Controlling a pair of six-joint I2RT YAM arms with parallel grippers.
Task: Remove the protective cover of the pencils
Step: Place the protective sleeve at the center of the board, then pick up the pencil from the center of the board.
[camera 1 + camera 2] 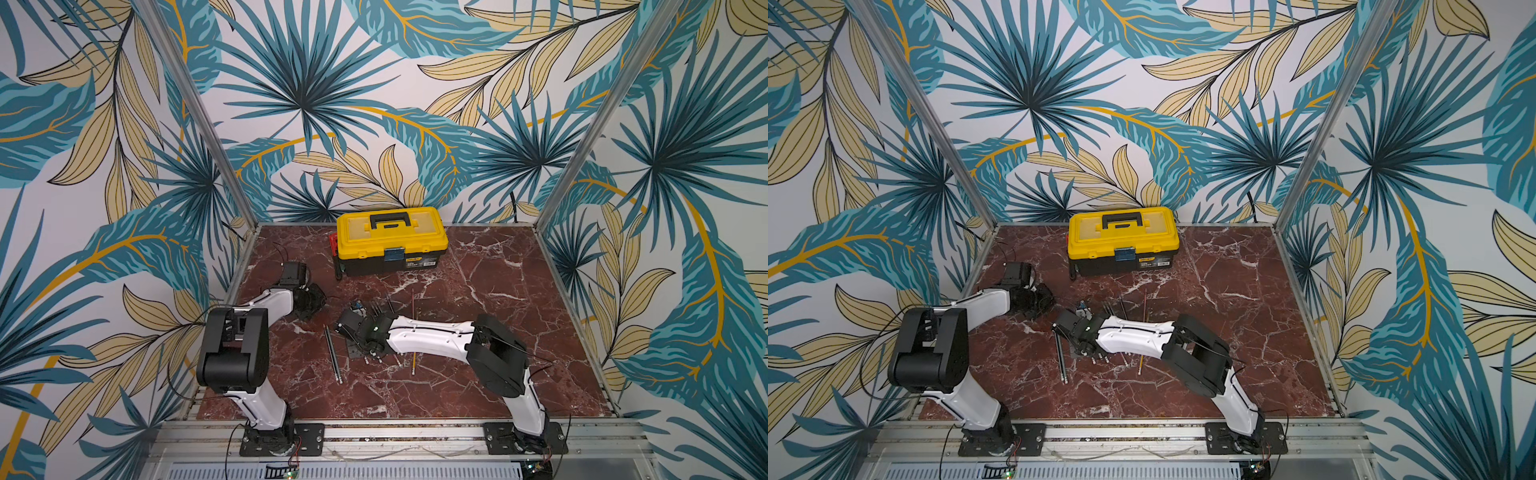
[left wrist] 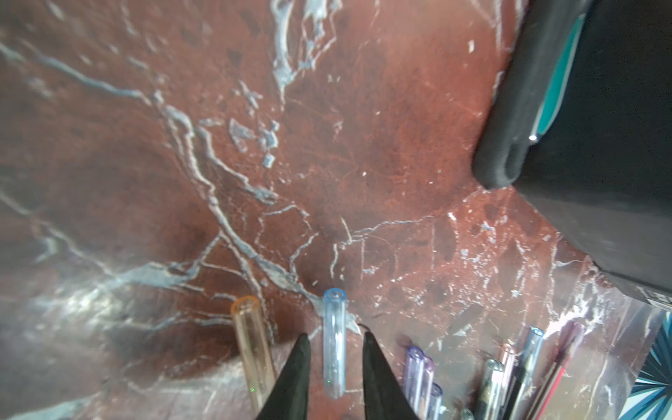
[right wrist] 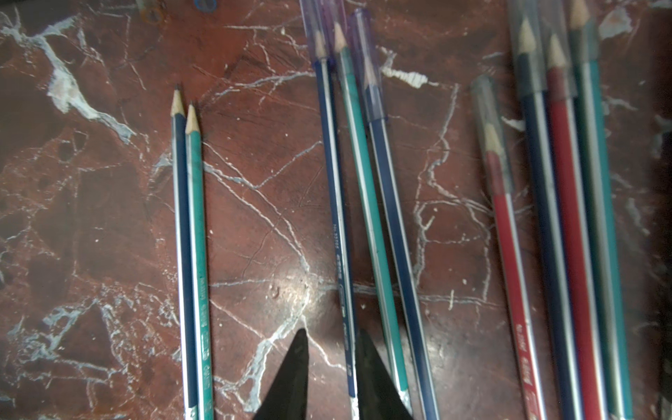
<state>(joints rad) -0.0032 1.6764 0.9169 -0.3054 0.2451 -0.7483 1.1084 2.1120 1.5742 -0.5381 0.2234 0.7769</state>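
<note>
At about nine o'clock on the red-brown, white-veined marble tabletop (image 2: 327,145), the left gripper (image 2: 334,332) is hovering with its black jaws standing apart, gripping nothing. A blue-tinted clear plastic cap (image 2: 334,363) is lying loose between them, touching neither, and an orange-tinted clear plastic cap (image 2: 251,345) is lying just beside it; both are looking empty. Rightward, toward the centre, a pair of uncapped wooden pencils (image 3: 196,236), one dark blue and one teal, is lying with sharpened tips pointing to twelve o'clock and eraser ends to six. The right gripper (image 3: 331,336) is hanging low over a long dark blue silver-striped pencil (image 3: 335,218), jaws a little apart and straddling its shaft toward the six o'clock end, apparently not clamped. That pencil's long axis is running six to twelve, and its purple-tinted translucent cap (image 3: 314,32) is sitting on the twelve o'clock tip, well ahead of the right gripper and, by my reading, nearer the left one. Two neighbouring capped pencils (image 3: 372,218) are lying against it. Farther right, four more capped pencils (image 3: 560,218), red, teal and dark, are lying parallel. The coming pull is probably asking the right arm to pin the shaft while the left draws the cap toward twelve.
</note>
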